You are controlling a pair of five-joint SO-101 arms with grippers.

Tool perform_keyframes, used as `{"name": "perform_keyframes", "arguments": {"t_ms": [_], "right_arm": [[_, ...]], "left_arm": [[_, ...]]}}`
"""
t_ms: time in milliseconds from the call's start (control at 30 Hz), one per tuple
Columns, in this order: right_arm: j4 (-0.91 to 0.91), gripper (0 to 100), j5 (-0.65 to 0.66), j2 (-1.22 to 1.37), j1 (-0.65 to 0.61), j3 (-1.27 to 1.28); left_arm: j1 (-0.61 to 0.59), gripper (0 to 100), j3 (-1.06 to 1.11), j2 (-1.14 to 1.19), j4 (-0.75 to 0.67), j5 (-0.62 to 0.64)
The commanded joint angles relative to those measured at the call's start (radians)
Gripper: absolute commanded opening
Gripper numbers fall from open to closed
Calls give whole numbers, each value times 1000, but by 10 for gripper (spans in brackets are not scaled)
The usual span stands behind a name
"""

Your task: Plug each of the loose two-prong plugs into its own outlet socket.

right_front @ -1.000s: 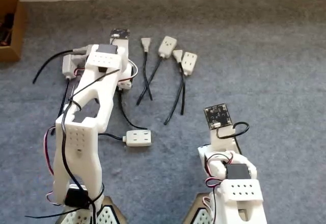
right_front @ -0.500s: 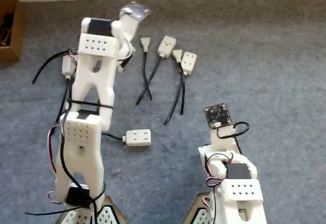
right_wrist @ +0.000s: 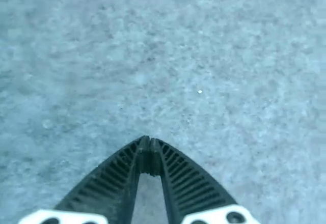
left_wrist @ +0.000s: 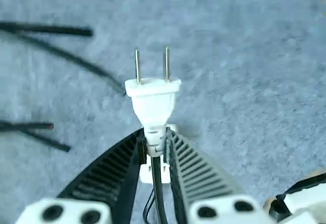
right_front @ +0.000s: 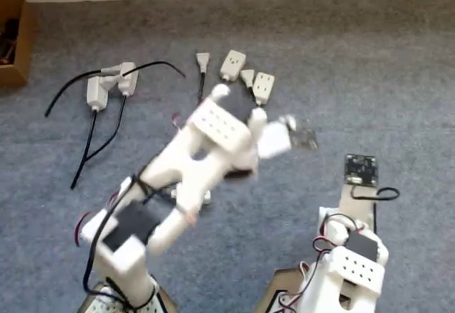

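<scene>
My left gripper [left_wrist: 155, 132] is shut on the neck of a white two-prong plug [left_wrist: 153, 94], prongs pointing away over the grey carpet, its black cord running back between the fingers. In the high view the left arm [right_front: 213, 139] stretches across the middle, blurred. Beyond it lie a loose plug [right_front: 202, 60], a white socket [right_front: 232, 64], another plug [right_front: 247, 77] and a second socket [right_front: 264, 84]. At the far left lie two white sockets side by side, each with a plug in it. My right gripper [right_wrist: 149, 155] is shut on nothing, over bare carpet.
The right arm [right_front: 352, 260] sits at the near right with its camera board [right_front: 360, 169] pointing away. A cardboard box [right_front: 14, 39] stands at the far left edge. Black cords [right_front: 92, 139] trail over the carpet on the left.
The left arm has swung from the left across to the middle with the plug in its gripper, uncovering the sockets and plugs on the left. The right arm shifted slightly right.
</scene>
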Motion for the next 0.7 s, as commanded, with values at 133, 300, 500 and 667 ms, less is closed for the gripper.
{"name": "perform_keyframes", "arguments": {"t_ms": [133, 300, 500, 667], "right_arm": [[25, 9, 123, -13, 343, -35], [22, 9, 132, -13, 404, -31], [22, 9, 133, -13, 404, -31], [22, 9, 135, -13, 364, -30]], "left_arm": [[199, 5, 282, -251, -218, 44], [249, 27, 348, -251, -365, 117], [252, 317, 343, -260, -423, 143], [113, 229, 278, -262, -451, 152]]}}
